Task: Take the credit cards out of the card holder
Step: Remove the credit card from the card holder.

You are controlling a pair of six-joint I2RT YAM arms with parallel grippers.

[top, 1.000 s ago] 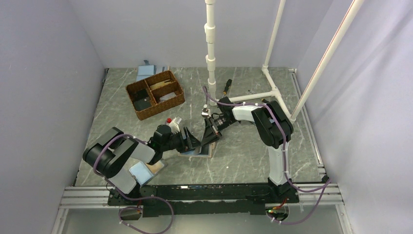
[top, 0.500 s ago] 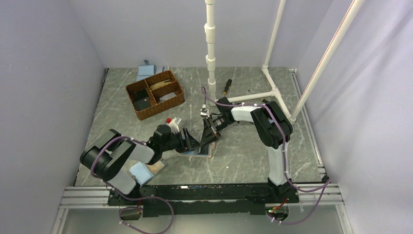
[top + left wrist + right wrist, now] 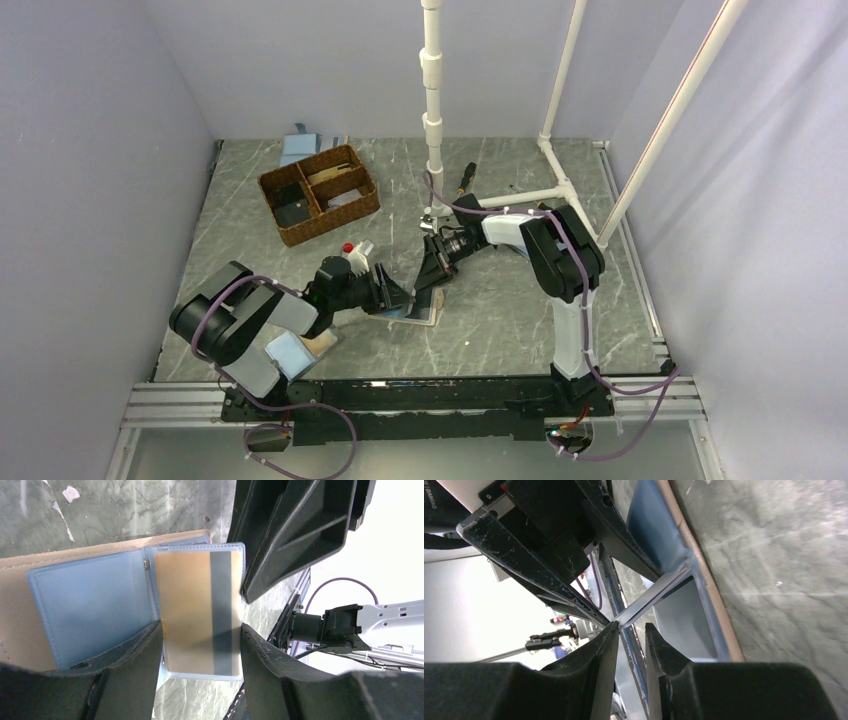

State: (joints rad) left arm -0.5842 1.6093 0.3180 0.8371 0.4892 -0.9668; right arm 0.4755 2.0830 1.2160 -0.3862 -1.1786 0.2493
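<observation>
The card holder (image 3: 420, 312) lies open on the table, a light-blue panel (image 3: 90, 605) with tan edging. From its spine a clear sleeve rises, and in it sits a tan card (image 3: 190, 595) with a grey stripe. My left gripper (image 3: 201, 625) straddles this sleeve, one finger along each long edge. Whether the fingers (image 3: 135, 665) press it does not show. My right gripper (image 3: 632, 625) faces it from the other side, jaws a narrow gap apart. The sleeve's free edge (image 3: 644, 602) ends at one of its fingertips, not between them. From above, both grippers (image 3: 395, 295) (image 3: 432, 278) meet over the holder.
A wicker basket (image 3: 319, 193) with compartments stands at the back left, blue flat items (image 3: 300, 145) behind it. A white pipe post (image 3: 433, 120) and frame rise behind the right arm, a small tool (image 3: 466, 178) beside them. Another blue and tan folder (image 3: 295, 350) lies under the left arm.
My left gripper's jaws have stayed about as wide around the sleeve. The right arm's wrist has shifted slightly back and to the right, its jaws staying narrow at the sleeve's edge.
</observation>
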